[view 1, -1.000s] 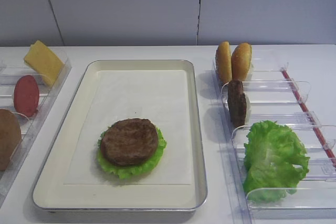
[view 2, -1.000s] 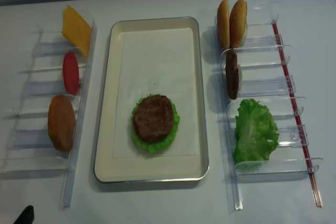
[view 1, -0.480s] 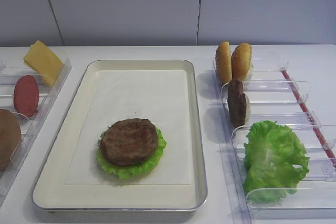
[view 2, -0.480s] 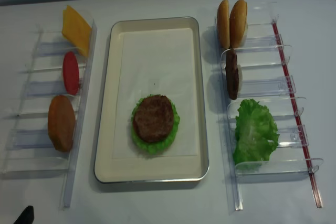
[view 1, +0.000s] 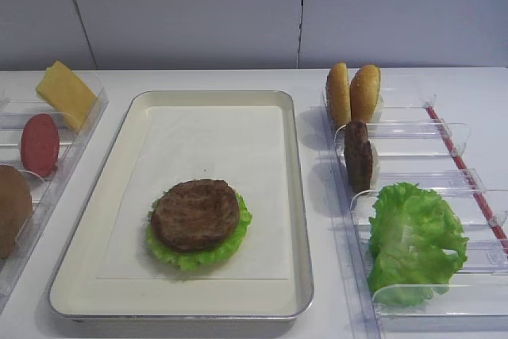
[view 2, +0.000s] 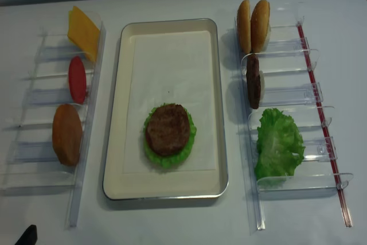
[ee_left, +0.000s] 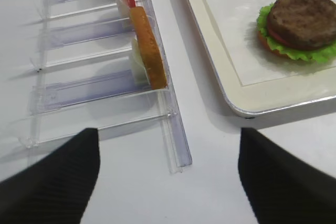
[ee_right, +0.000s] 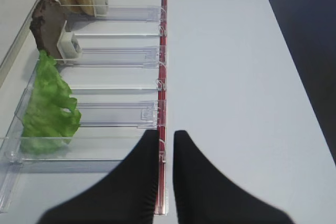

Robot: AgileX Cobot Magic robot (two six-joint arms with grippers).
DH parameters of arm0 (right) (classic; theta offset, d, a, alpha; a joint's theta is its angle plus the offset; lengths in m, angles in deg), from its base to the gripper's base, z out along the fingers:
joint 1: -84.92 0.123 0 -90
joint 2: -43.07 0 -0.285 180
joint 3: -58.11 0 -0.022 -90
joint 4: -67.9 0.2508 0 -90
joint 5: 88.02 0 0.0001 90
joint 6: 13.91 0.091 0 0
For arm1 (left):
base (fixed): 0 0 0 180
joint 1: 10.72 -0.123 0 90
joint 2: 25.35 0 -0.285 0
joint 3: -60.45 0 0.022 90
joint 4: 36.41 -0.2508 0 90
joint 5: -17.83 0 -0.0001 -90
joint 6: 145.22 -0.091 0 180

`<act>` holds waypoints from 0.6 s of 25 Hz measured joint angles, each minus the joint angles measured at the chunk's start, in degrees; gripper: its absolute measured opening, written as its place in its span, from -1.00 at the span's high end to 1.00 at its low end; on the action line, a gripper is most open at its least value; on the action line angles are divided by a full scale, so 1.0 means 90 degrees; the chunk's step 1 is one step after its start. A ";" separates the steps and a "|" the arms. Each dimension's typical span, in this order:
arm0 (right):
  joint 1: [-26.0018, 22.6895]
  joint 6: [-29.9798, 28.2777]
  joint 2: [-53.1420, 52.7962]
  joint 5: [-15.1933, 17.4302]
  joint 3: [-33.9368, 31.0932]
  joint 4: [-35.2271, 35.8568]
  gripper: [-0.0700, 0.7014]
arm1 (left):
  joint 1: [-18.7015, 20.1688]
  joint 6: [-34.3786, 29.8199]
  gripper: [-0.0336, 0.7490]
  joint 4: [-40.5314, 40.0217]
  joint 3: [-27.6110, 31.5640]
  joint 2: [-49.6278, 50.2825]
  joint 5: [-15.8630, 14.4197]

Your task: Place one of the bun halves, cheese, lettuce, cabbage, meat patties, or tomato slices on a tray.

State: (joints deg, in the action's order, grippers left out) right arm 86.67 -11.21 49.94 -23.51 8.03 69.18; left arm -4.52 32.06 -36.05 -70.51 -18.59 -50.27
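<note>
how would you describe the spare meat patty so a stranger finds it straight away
Start at the cream tray, then look at the clear rack to its right. The spare patty stands on edge between two golden buns and the green lettuce: dark brown and rough.

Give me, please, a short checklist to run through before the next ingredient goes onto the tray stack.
1. Stack on tray: meat patty lies flat on lettuce, with red and a bun edge beneath in the left wrist view: ok.
2. Right gripper empty and shut, back from the holders: ok.
3. Left gripper open and empty: ok.
4. Cheese reachable in left holder: ok.
5. Bun halves upright in right holder: ok.
6. Whether the stack is centred on the bun below: cannot tell.
</note>
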 joint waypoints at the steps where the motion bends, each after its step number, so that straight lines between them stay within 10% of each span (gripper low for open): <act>1: 0.0000 0.0000 0.0000 0.0000 0.0000 0.0000 0.51 | 0.0000 0.0000 -0.39 0.0000 0.0000 0.0000 0.0000; 5: 0.0000 0.0000 0.0000 0.0000 0.0000 0.0000 0.40 | 0.0000 0.0000 -0.39 0.0000 0.0000 0.0000 0.0000; 15: 0.0000 0.0000 0.0000 0.0000 0.0000 0.0000 -0.60 | 0.0000 0.0000 -0.39 0.0000 0.0000 0.0000 0.0000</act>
State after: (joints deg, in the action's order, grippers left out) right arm 86.67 -11.21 49.94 -23.51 8.03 69.18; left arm -4.52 32.06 -36.05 -70.51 -18.59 -50.27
